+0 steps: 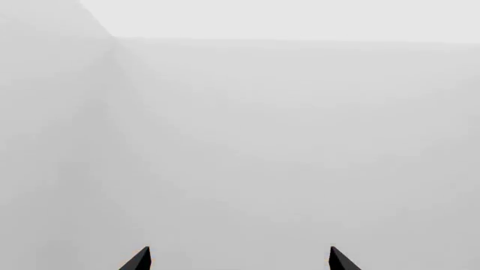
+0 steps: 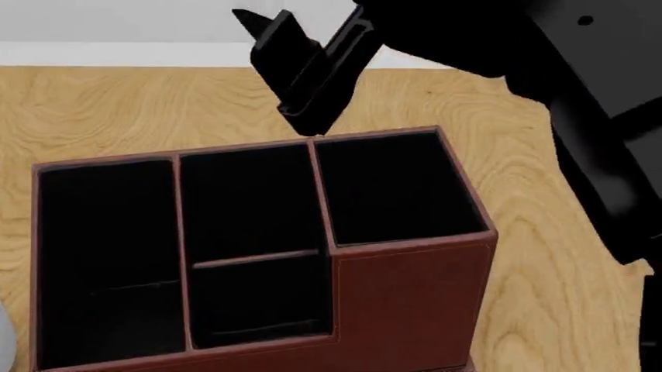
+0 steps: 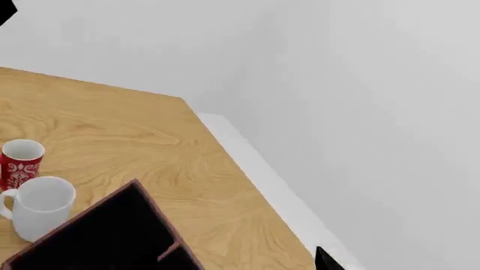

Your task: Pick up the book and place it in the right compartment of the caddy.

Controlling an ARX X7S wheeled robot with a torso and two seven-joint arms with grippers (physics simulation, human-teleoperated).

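Observation:
The caddy (image 2: 414,298) is a reddish-brown box with a black interior, close in front of me. Its right compartment (image 2: 412,249) is the tall squarish well at the right end. I see only black inside it. The book shows in no view. My right gripper (image 2: 260,17) hangs above the caddy's far edge, pointing left. It is open and empty. One of its fingertips (image 3: 324,261) shows in the right wrist view, by the table's edge near the wall. My left gripper (image 1: 240,260) is open and empty, facing a blank grey wall.
The caddy stands on a wooden table (image 2: 114,108). A red patterned mug (image 3: 21,163) and a white mug (image 3: 41,205) stand beside the caddy. A white rounded edge (image 2: 3,341) shows at the caddy's left. The grey wall runs along the table's far edge (image 3: 248,157).

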